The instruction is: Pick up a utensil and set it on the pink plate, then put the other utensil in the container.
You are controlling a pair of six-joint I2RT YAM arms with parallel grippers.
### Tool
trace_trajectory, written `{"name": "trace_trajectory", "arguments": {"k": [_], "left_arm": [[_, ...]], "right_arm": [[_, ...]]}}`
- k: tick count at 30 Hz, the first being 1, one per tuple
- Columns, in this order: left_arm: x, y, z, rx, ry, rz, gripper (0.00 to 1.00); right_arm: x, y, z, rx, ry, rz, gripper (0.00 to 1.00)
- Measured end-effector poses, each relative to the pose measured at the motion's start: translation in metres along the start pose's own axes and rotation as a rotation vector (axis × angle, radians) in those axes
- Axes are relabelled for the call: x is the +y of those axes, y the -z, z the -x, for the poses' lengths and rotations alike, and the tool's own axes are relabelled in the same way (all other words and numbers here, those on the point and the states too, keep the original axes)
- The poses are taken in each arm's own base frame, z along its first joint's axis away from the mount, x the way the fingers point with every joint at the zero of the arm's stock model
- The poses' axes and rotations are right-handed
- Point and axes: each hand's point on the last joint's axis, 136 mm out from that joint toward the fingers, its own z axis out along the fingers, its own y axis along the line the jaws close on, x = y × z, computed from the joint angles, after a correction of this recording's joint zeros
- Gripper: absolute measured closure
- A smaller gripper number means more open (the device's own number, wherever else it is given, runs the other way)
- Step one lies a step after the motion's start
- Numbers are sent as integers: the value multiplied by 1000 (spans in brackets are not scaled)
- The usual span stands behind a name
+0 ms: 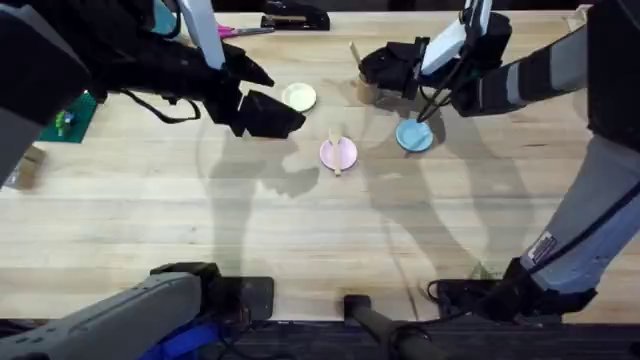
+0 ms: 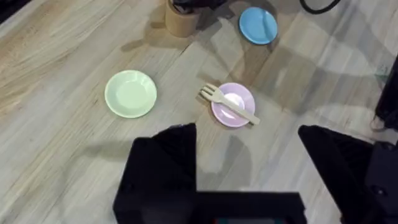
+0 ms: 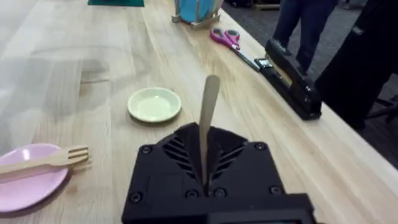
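Observation:
The wooden fork [image 2: 229,104] lies across the pink plate [image 2: 238,113], tines toward the yellow plate; the plate also appears mid-table in the overhead view [image 1: 342,158]. My left gripper [image 2: 249,155] [image 1: 265,112] hangs open and empty above the table, just short of that plate. My right gripper [image 3: 204,146] is shut on the thin handle of the wooden spoon [image 3: 208,112], whose bowl is hidden below the fingers. That gripper [image 1: 385,70] hovers over the tan wooden container [image 2: 180,22], which it partly covers.
A pale-yellow plate [image 1: 299,97] sits left of the container and a light-blue plate [image 1: 414,135] to its right. Pink-handled scissors [image 3: 227,38] and a black stapler [image 3: 292,81] lie along the far edge. A green item [image 1: 68,118] rests at the far left.

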Motion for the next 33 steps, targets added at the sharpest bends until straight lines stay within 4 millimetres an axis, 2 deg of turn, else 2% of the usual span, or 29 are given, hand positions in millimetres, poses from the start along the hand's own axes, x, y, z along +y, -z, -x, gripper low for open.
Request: {"name": "trace_trajectory", "arguments": {"k": [11,19,23,25,26,30,31,33], "left_arm": [[0,0,0,0,0,0,6],[0,0,0,0,0,0,6],[0,0,0,0,0,0,6],[0,0,0,0,0,0,6],[0,0,0,0,0,0,6],[0,0,0,0,0,0,6],[0,0,0,0,0,0,6],[0,0,0,0,0,0,6]], "right_arm": [[0,6,-13,35,-40,-1,967],[0,6,-13,36,-32,0,964],[0,6,-13,36,-28,0,890],[1,6,-13,36,-26,1,763],[0,6,-13,37,-27,0,669],[0,6,-13,37,-25,0,93],[0,6,-13,36,-20,0,29],[0,6,-13,36,-20,0,8]]}}
